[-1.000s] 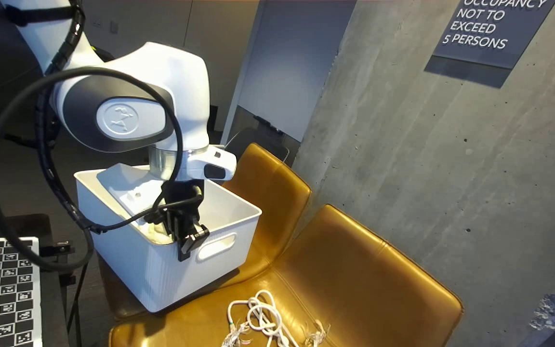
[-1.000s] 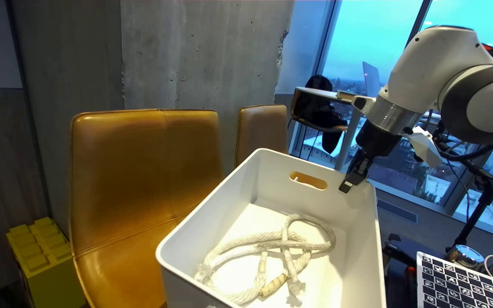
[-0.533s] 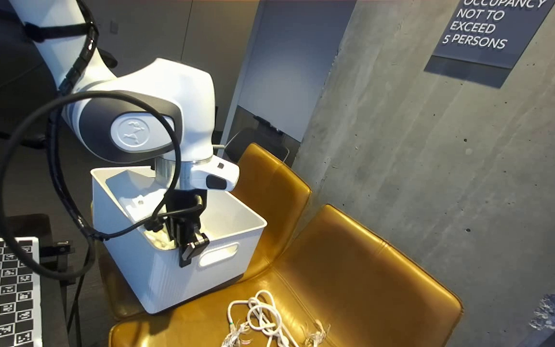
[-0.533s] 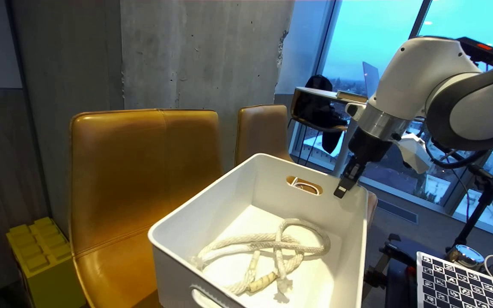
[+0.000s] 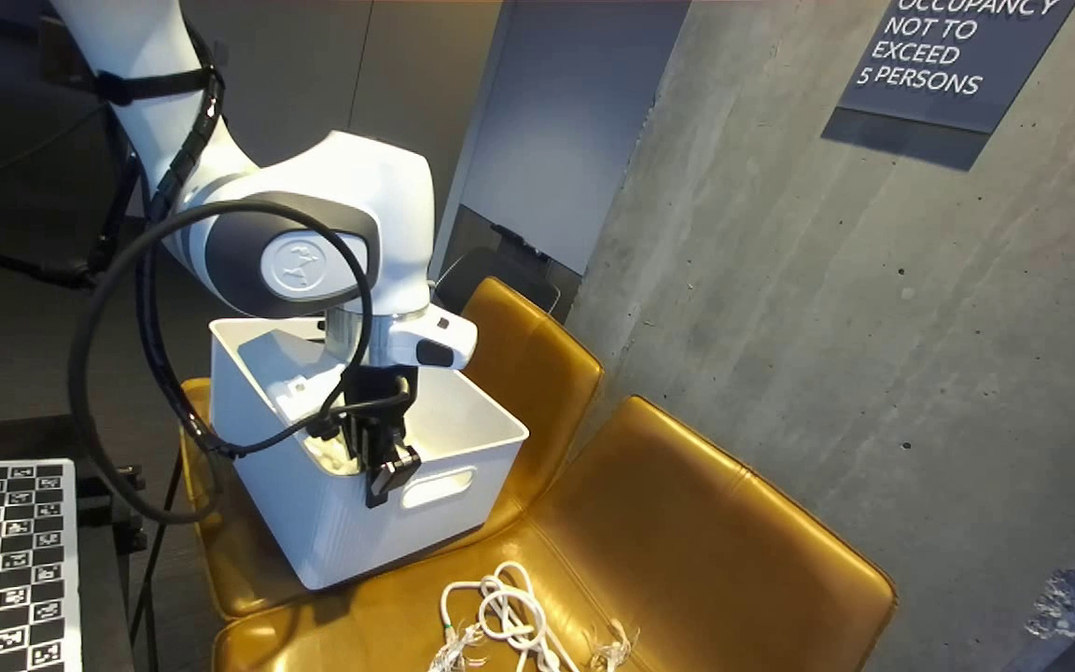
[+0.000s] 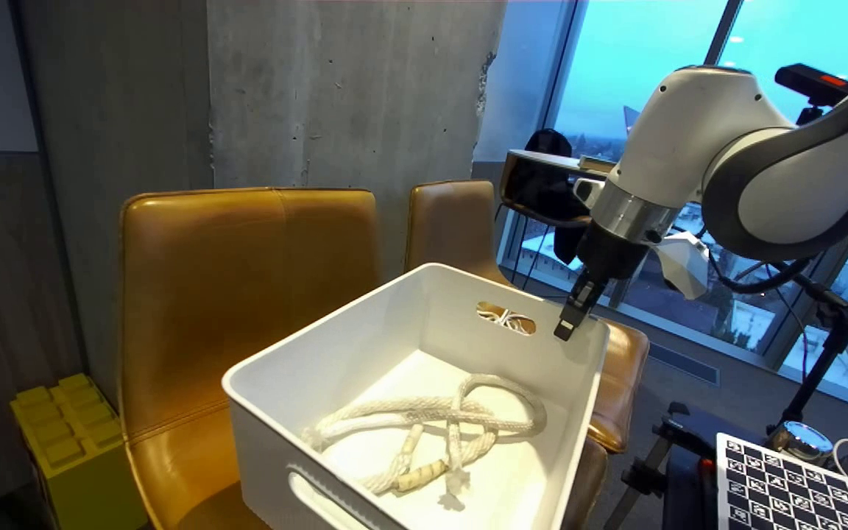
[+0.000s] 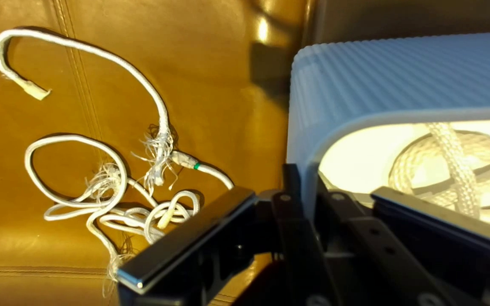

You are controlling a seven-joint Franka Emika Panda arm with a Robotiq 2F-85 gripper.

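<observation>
The white bin [image 5: 351,523] has shifted sideways, its rim [image 7: 419,116] grasped between the fingers [image 7: 292,233].

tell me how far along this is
Looks done: the black two-finger gripper is shut on the rectangular white plastic bin at its rim. In hand: the bin, thick cream rope inside, shifted since a second ago. Left, probably: letting go. Thin white cords lie outside on the tan leather chair.

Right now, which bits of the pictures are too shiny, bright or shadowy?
In the wrist view, a small glare spot shines on the brown seat, and a dark shadow lies beside the bin; in an exterior view, bright light nearly washes out the bin's inside around the thick rope.
</observation>
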